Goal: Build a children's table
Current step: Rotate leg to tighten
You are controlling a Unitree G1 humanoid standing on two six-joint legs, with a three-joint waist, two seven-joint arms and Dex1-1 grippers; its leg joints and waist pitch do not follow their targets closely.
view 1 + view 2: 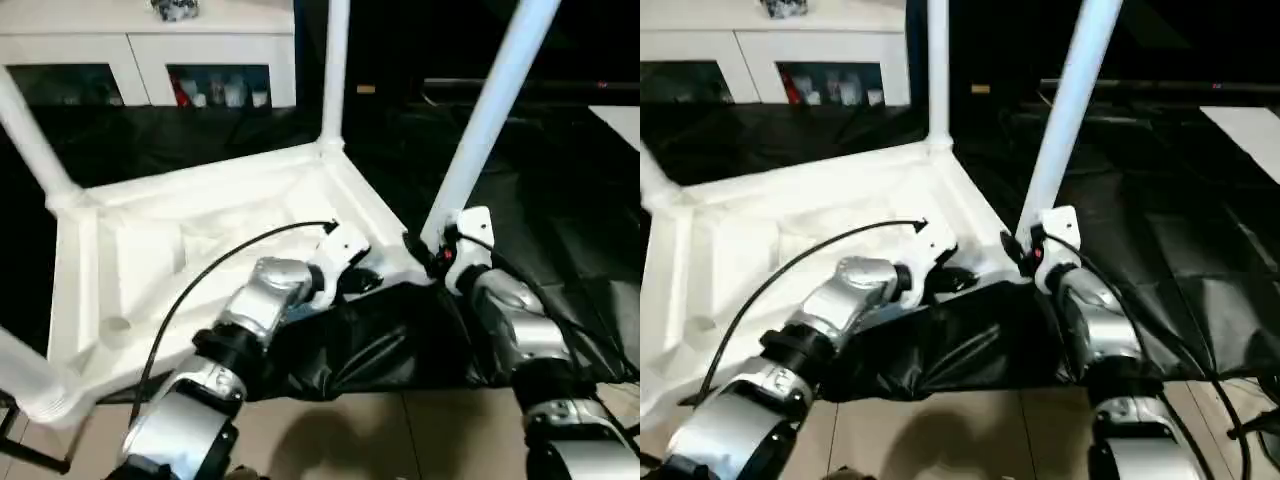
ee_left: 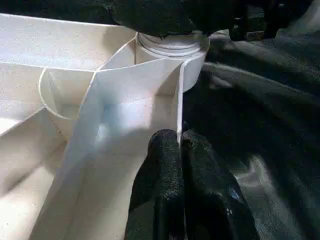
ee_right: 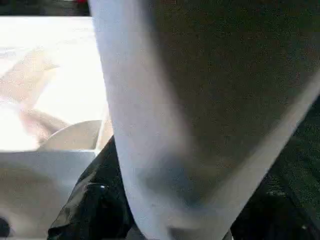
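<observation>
We see the children's table (image 1: 210,240) lying upside down, its ribbed white underside facing up, on a desk (image 1: 560,200) draped in black cloth. Legs stand up from its corner sockets: a far leg (image 1: 335,70) rises straight, another (image 1: 30,140) leans at the left, and a third (image 1: 25,380) shows at the near left corner. The fourth leg (image 1: 490,110) stands tilted at the near right corner, its foot at that socket.

Our left gripper (image 2: 182,165) is pressed together — its two black fingers (image 2: 162,175) are pinched on the thin upright rim (image 2: 179,100) of the tabletop, just short of the corner socket. In the left wrist view the base of the fourth leg sits in that socket, partly hidden by something dark above it.

Our right gripper (image 1: 440,250) is at the bottom of the tilted leg, right against it. The leg runs close across the right wrist view, with a black finger (image 3: 95,200) beside it; we cannot tell whether the gripper has actually closed on it.

Beyond the desk stands a white cabinet (image 1: 150,50) with glass doors and small things on its shelves. A loose fold of black cloth (image 1: 380,340) hangs over the desk's near edge, above a pale tiled floor (image 1: 400,440).
</observation>
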